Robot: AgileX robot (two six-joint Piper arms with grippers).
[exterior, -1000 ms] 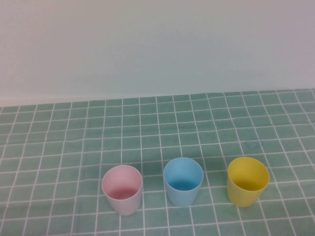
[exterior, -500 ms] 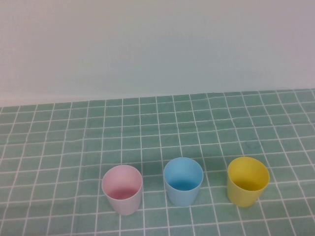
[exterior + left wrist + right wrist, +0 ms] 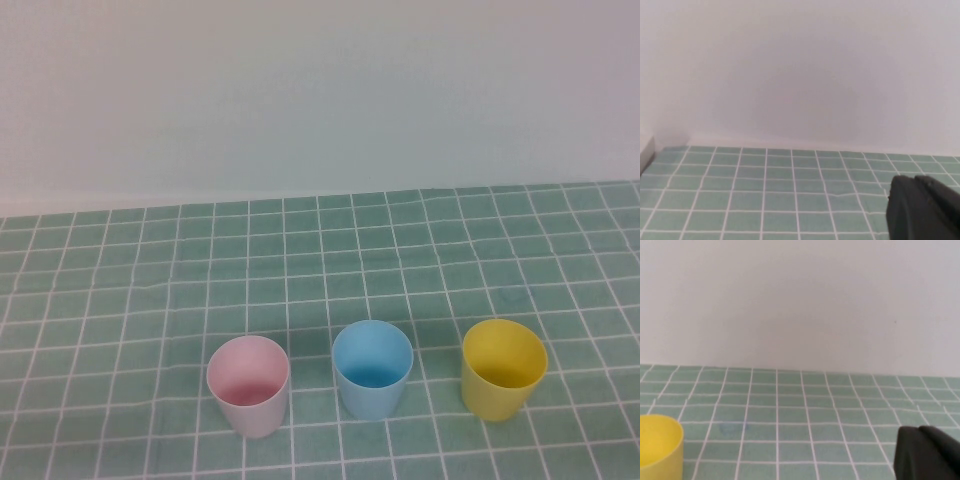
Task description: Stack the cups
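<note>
Three upright cups stand in a row near the front of the green checked cloth in the high view: a pale pink cup [image 3: 248,384] on the left, a light blue cup [image 3: 372,368] in the middle and a yellow cup [image 3: 503,367] on the right. They stand apart and none is stacked. Neither arm shows in the high view. My left gripper [image 3: 913,178] shows as a dark tip in its wrist view, shut and empty, over bare cloth. My right gripper [image 3: 919,429] is shut and empty, and the yellow cup [image 3: 657,447] stands well off to its side.
The green checked cloth [image 3: 120,300] covers the table up to a plain white wall [image 3: 320,100] at the back. A pale edge [image 3: 646,152] shows at the side of the left wrist view.
</note>
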